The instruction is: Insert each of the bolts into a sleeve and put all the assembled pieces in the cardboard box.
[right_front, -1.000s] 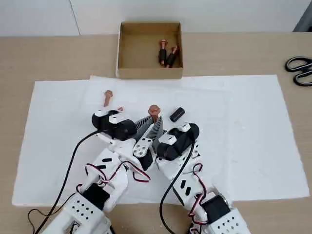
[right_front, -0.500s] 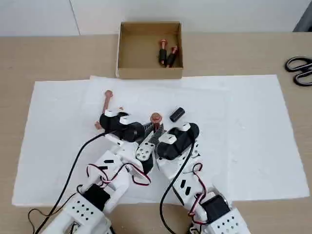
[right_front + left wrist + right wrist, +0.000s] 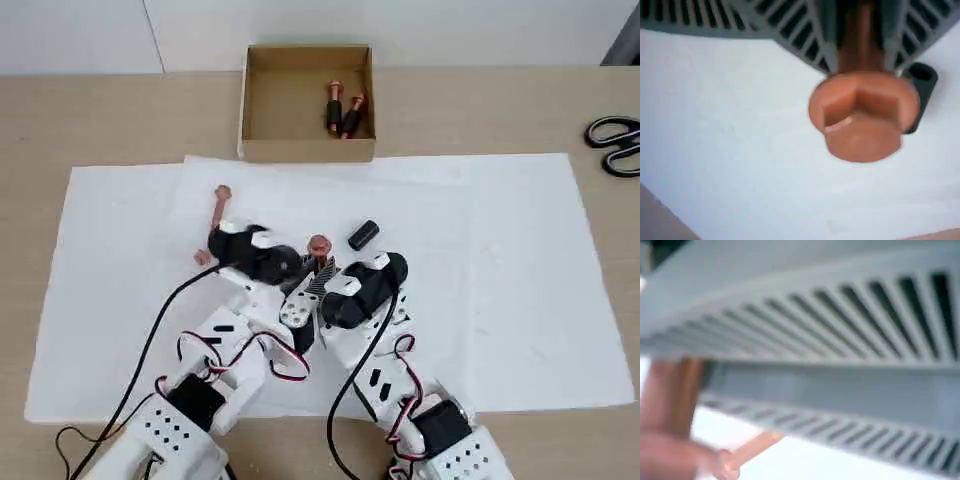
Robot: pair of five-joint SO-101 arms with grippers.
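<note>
**Figure. Bolt held ahead of sleeve insertion (high and wrist views).** The left gripper [image 3: 316, 268] is closed on the shank of a copper-coloured bolt [image 3: 860, 117]. Its ribbed fingers [image 3: 790, 30] clamp just under the hexagonal head, and the head points up. This grasp probably leaves the shank free to be lined up with a sleeve.

The right gripper [image 3: 338, 278] sits immediately at 4 o'clock of the held bolt. Whether it is wide or closed cannot be told.

The black sleeve [image 3: 363, 235] lies on its side on the white paper sheet [image 3: 520, 280], just beside the held bolt at 2 o'clock and apart from it. It lies within short reach of either arm.

A second, loose bolt [image 3: 218, 205] lies on the paper at 10 o'clock of the held one.

The cardboard box [image 3: 243, 100] stands on the bench [image 3: 100, 110] at 12 o'clock of the paper. Two assembled pieces [image 3: 342, 108] already lie against its 3 o'clock wall.

Judged from this layout, the task is roughly half complete. The step in hand is mating this bolt with the sleeve.

Scissors [image 3: 615, 140] rest at the bench's 2 o'clock edge, well apart.
</note>
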